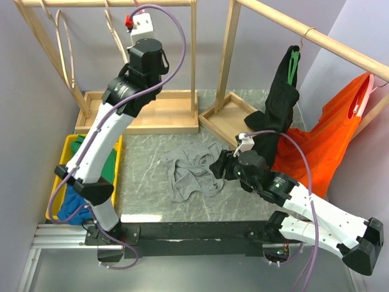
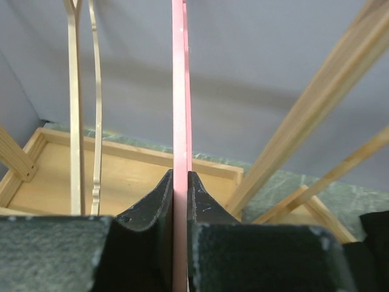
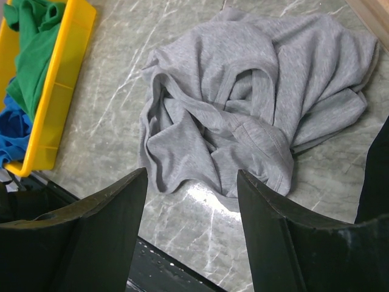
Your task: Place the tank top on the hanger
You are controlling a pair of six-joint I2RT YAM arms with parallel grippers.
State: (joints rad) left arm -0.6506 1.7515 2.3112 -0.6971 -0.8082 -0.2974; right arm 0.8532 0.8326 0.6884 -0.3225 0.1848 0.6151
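The left gripper (image 2: 180,182) is clamped on the hanger (image 2: 180,91); the right gripper (image 3: 191,182) hangs partly open, holding nothing, above the crumpled top (image 3: 255,91).

A grey-green marbled table top (image 1: 146,176) carries a yellow plastic bin (image 1: 65,146) at its left edge, with a crumpled green garment (image 3: 30,48) and a blue garment (image 3: 12,134) inside. At the back left stands a pale wooden rack with a tray base (image 1: 164,112); thin cream wooden hangers (image 1: 64,48) hang from its rail. A second wooden rack (image 1: 316,39) slants across the back right. A black garment (image 1: 282,97) hangs from it on a green hanger (image 1: 294,64), just beside an orange garment (image 1: 316,146) on a pink hanger (image 1: 363,97).
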